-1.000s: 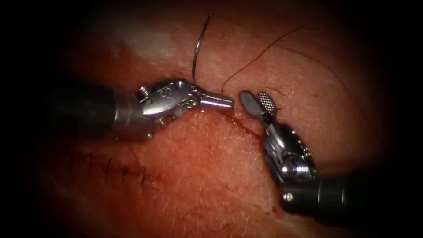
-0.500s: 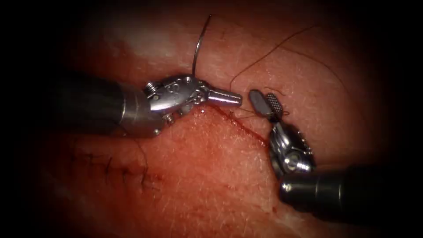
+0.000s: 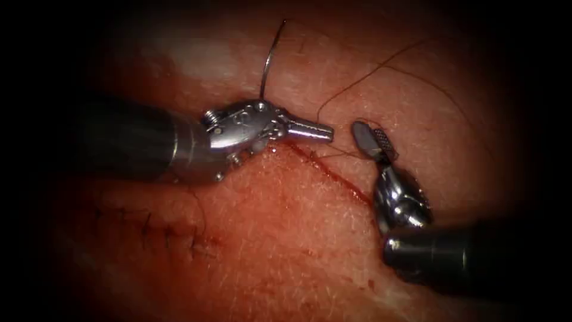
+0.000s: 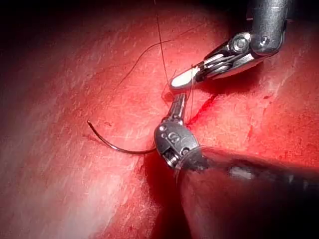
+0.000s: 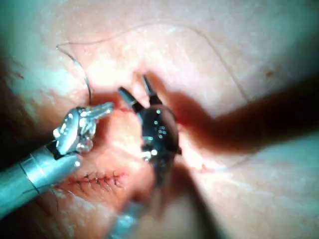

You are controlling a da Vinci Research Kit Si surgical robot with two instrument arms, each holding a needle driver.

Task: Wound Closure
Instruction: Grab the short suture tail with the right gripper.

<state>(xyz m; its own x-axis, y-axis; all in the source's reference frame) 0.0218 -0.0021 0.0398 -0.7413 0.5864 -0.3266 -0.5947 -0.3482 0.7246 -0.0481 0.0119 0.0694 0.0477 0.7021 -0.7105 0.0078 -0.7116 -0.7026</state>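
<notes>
Glistening pink-red tissue (image 3: 280, 238) fills the background, its cut (image 3: 333, 176) running as a wet red slit between both tools. Left end effector (image 3: 310, 129) has its jaws clamped on the needle (image 3: 269, 59) near the thread end, apparently to keep the thin steel curve lifted free; it arcs up on the cut's left side, not in the tissue. Right end effector (image 3: 370, 138) stands wide, holding nothing, its cross-hatched pad showing. Dark, hair-fine thread (image 3: 381, 65) loops loosely across the tissue right of the cut. A finished row of stitches (image 3: 155, 229) lies lower left.
</notes>
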